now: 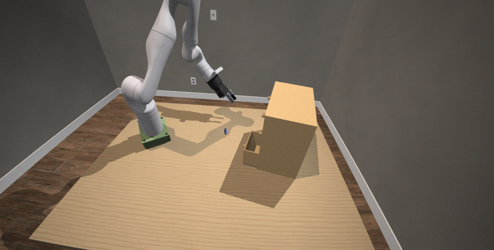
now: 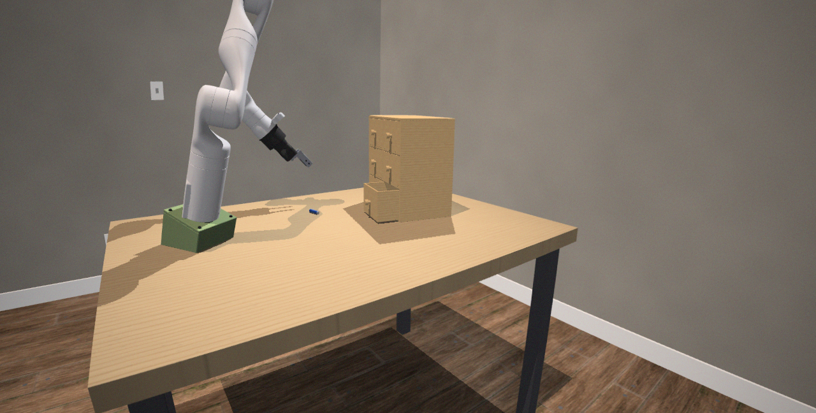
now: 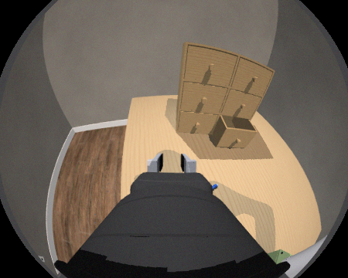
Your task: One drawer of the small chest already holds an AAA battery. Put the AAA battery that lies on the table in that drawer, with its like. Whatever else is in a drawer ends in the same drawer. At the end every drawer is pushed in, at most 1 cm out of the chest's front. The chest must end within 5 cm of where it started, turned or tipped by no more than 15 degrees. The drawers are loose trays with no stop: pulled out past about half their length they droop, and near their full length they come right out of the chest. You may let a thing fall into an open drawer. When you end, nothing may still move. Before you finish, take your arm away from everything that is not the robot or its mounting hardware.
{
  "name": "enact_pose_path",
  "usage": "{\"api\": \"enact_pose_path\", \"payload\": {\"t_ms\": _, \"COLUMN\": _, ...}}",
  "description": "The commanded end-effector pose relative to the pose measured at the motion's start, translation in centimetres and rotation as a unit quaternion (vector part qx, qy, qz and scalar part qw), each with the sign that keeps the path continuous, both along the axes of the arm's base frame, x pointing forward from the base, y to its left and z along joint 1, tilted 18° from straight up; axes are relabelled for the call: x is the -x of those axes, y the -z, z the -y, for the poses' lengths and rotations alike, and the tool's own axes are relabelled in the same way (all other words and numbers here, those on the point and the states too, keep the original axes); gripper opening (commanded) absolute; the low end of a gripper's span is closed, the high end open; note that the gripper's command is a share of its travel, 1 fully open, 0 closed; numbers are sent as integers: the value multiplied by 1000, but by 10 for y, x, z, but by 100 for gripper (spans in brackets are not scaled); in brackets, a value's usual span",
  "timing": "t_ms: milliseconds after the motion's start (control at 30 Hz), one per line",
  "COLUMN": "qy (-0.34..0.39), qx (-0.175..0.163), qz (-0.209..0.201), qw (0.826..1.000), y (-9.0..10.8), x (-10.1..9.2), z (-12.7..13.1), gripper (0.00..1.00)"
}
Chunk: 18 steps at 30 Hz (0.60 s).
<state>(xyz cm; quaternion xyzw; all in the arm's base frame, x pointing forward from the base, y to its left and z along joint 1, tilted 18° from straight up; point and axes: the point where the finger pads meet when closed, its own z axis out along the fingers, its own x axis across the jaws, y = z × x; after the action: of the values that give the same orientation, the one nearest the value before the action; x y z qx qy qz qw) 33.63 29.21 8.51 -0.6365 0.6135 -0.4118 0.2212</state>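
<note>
A small blue battery (image 1: 225,130) (image 2: 313,211) (image 3: 215,187) lies on the table, in front of the chest. The wooden chest (image 1: 290,124) (image 2: 426,171) (image 3: 180,96) stands upright with six drawers in two columns. Its bottom right drawer (image 1: 251,157) (image 2: 381,202) (image 3: 236,138), as the wrist view shows it, is pulled partly out; the part of its inside that shows holds nothing I can make out. The other drawers look pushed in. My gripper (image 1: 233,98) (image 2: 306,162) (image 3: 172,159) is open and empty, tilted downward, high above the table and clear of battery and chest.
The table (image 1: 155,193) (image 2: 273,279) (image 3: 151,116) bears the arm's green base (image 1: 157,141) (image 2: 196,233) (image 3: 280,255), with the battery between base and chest. Walls stand behind the table. Round knobs stick out from the drawer fronts.
</note>
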Motion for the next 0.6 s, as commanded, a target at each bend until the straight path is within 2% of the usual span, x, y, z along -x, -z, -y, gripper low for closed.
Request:
{"api": "enact_pose_path", "payload": {"t_ms": 0, "qy": 15, "qx": -25, "qz": -22, "qw": 999, "y": -17, "x": -2, "z": -6, "gripper": 67}}
{"api": "enact_pose_path", "payload": {"t_ms": 300, "qy": 38, "qx": -35, "qz": -117, "qw": 992, "y": -30, "x": 12, "z": -11, "gripper": 67}}
{"api": "enact_pose_path", "payload": {"t_ms": 367, "qy": 38, "qx": -35, "qz": -117, "qw": 992, "y": -30, "x": 12, "z": -11, "gripper": 67}}
{"api": "enact_pose_path", "payload": {"t_ms": 567, "qy": 52, "qx": -41, "qz": -177, "qw": 982, "y": -38, "x": 21, "z": -14, "gripper": 67}}
